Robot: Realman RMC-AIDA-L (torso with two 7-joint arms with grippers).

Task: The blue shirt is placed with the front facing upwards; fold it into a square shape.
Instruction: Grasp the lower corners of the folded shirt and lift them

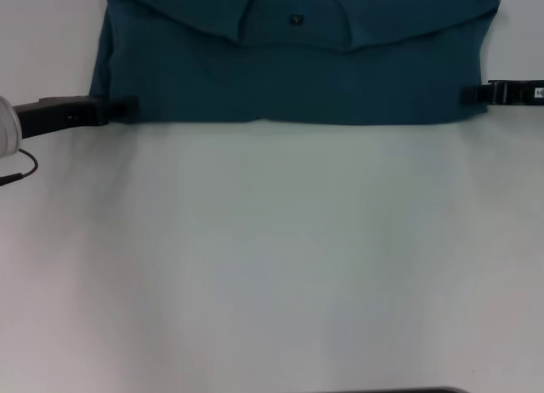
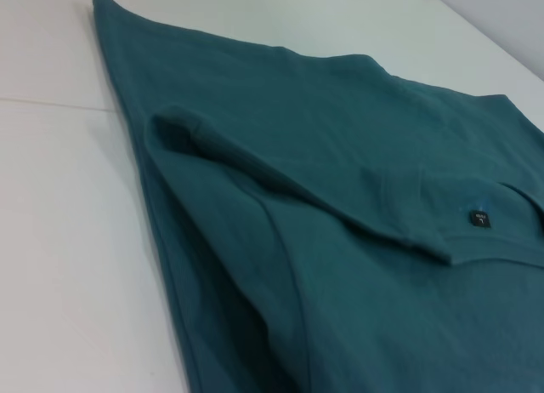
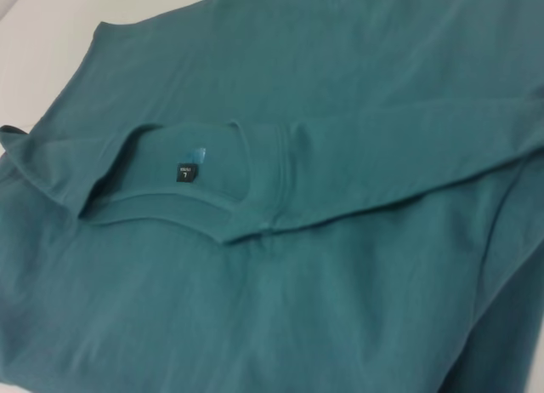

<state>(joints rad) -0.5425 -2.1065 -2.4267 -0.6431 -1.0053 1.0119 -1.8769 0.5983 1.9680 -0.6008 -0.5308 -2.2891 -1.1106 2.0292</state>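
Head view: the blue shirt lies folded at the far edge of the white tabletop. The left gripper and right gripper sit at its near corners, seemingly pinching cloth, though I cannot tell. Move both evenly, keeping the edge taut; ample bare room nearer.

Blue shirt top cut off by head view edge; label text unreadable.

A plain white table is seen filling the lower two-thirds of the head view, evenly lit, with soft shading toward 6 o'clock. A thin dark edge is glimpsed at 6 o'clock.
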